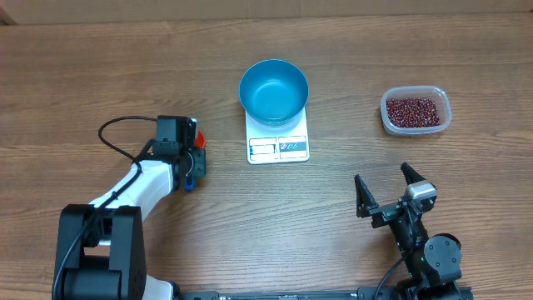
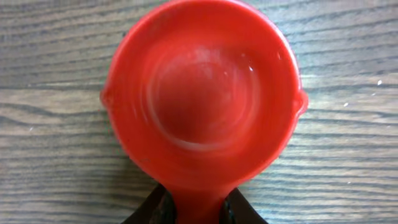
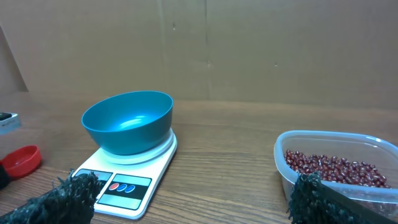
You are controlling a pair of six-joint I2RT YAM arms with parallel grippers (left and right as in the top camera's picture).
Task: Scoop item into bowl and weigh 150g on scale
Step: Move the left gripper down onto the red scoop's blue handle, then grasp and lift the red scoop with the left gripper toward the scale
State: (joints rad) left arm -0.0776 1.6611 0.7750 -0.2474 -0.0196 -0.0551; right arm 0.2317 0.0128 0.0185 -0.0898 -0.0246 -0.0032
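A blue bowl (image 1: 274,90) (image 3: 127,121) stands empty on the white scale (image 1: 278,148) (image 3: 121,186) at the table's middle back. The dark red beans (image 1: 414,110) (image 3: 336,168) fill a clear plastic tub (image 1: 445,117) (image 3: 280,149) at the back right. At the left, a red scoop (image 1: 194,133) (image 2: 202,93) lies over the wood, empty, cup facing up. My left gripper (image 1: 196,158) (image 2: 199,208) is shut on its handle, a finger pressed to each side. My right gripper (image 1: 386,187) (image 3: 189,205) hangs open near the front right, holding nothing, pointed between scale and tub.
A brown cardboard wall runs behind the table in the right wrist view. Bare wood lies between the scale and the tub. The left arm's black cable loops beside its wrist (image 1: 117,137).
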